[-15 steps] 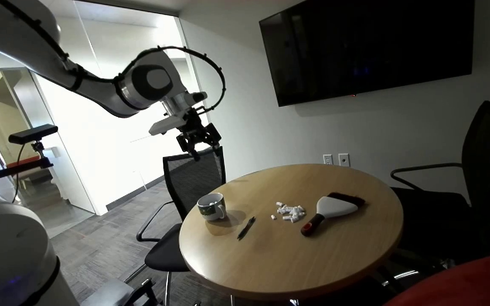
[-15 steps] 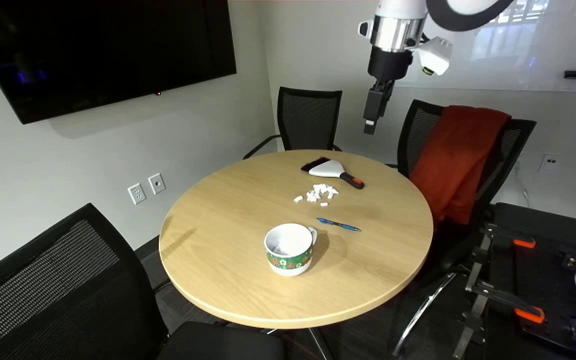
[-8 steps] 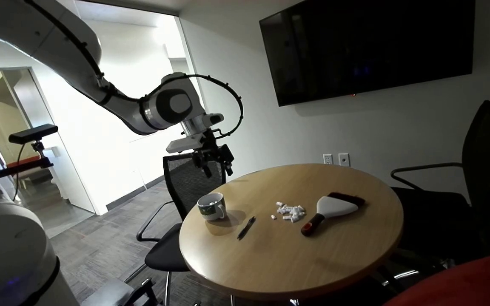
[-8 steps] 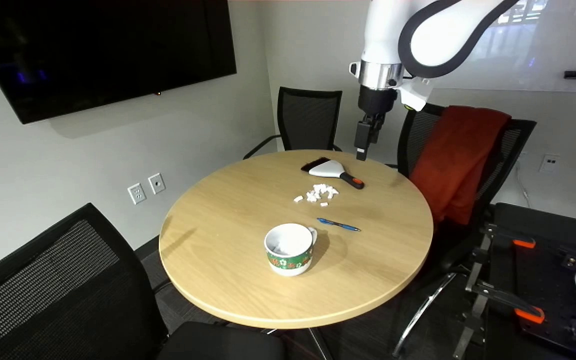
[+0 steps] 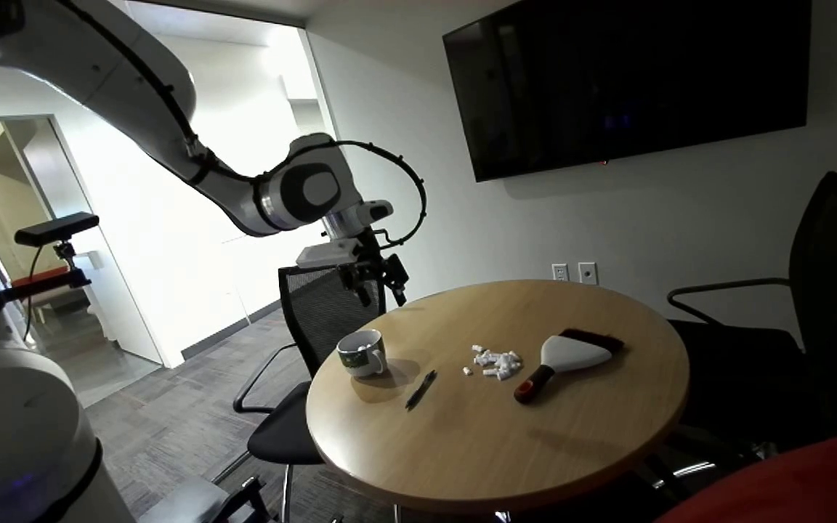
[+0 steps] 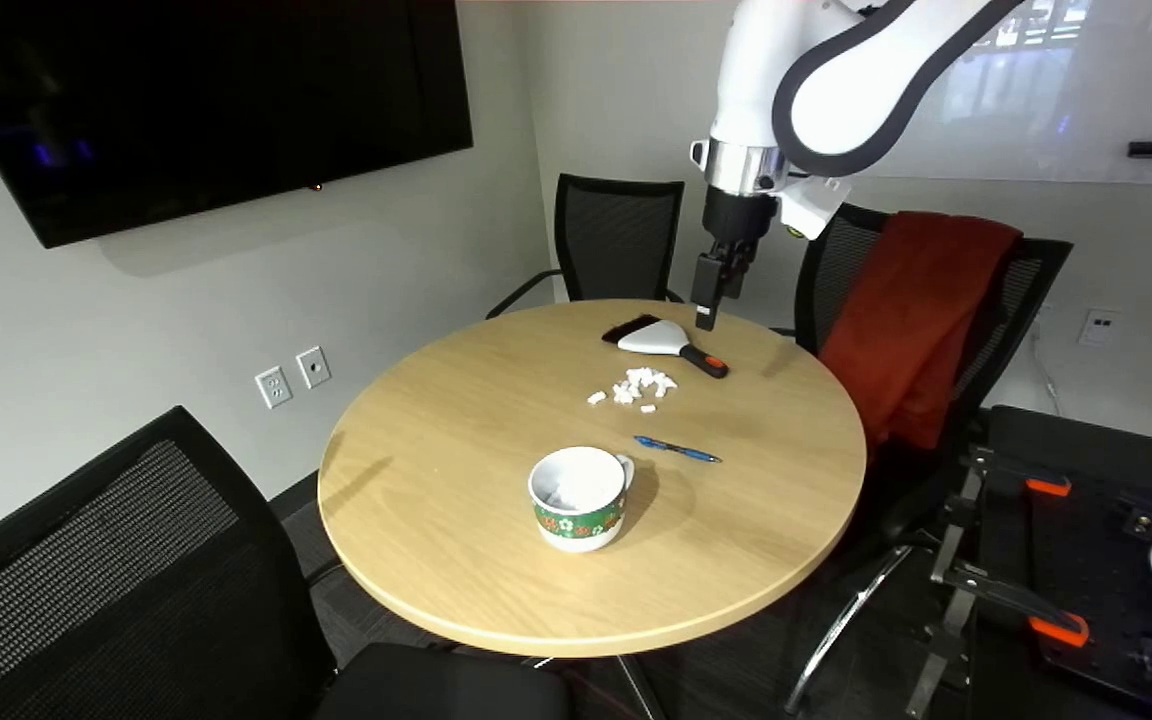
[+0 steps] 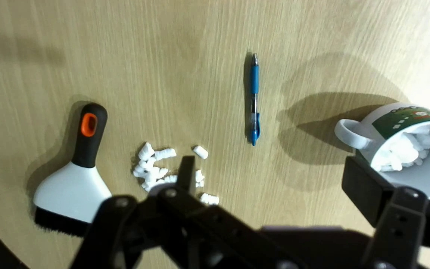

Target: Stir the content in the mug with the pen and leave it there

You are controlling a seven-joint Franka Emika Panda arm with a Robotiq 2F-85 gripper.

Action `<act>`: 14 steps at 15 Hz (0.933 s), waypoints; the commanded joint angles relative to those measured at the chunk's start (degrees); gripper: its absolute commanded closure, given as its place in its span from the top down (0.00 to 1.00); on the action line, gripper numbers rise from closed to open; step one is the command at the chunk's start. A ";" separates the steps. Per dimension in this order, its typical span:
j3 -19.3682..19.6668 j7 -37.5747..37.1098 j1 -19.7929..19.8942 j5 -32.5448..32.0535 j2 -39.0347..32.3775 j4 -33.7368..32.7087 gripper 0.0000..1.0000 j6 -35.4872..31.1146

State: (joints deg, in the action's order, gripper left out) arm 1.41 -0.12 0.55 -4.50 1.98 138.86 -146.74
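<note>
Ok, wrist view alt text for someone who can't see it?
A blue pen lies ungripped on a tan table, the open pincer at the bottom of the picture. At right, a mug holds white pieces; at left, a loose white pile and a brush.

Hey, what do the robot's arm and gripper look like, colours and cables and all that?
The arm is white with rounded segments, dark bands at its joints and a silver collar above the gripper. A black cable runs along it and loops out. The gripper is black with two blocky fingers.

No readable words; no numbers
</note>
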 commanded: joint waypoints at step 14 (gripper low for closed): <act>0.98 3.08 -1.64 0.31 -36.82 -24.24 1.00 -4.39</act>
State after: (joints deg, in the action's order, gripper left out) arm 1.53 6.06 0.45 -2.29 -30.91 118.18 -149.58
